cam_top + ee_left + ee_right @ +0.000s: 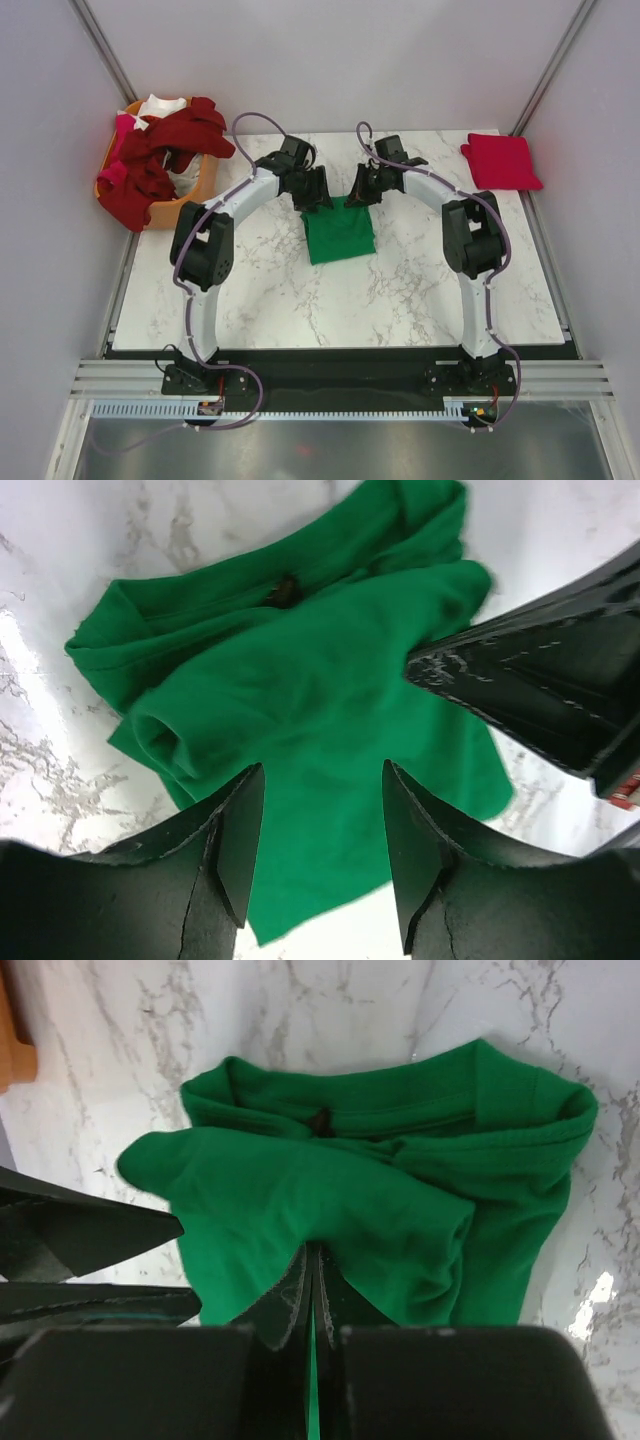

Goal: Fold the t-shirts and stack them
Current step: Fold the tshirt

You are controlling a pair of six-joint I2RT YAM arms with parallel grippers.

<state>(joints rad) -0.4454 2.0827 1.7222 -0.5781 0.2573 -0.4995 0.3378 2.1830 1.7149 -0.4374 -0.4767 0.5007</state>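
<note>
A bright green t-shirt (340, 230) lies partly folded in the middle of the marble table; it also shows in the left wrist view (330, 710) and the right wrist view (400, 1170). My left gripper (322, 820) is open and empty just above the shirt's far left edge (312, 195). My right gripper (315, 1280) is shut and empty just above the green shirt's folded-over edge at its far right (362, 192). A folded bright red t-shirt (500, 160) lies at the far right. Dark red (165, 150), white and pink shirts fill the orange basket (185, 200).
The orange basket stands at the table's far left corner, with dark red cloth hanging over its rim. Grey walls close in the table on the left, right and back. The right gripper's black fingers show at the right of the left wrist view (540, 690).
</note>
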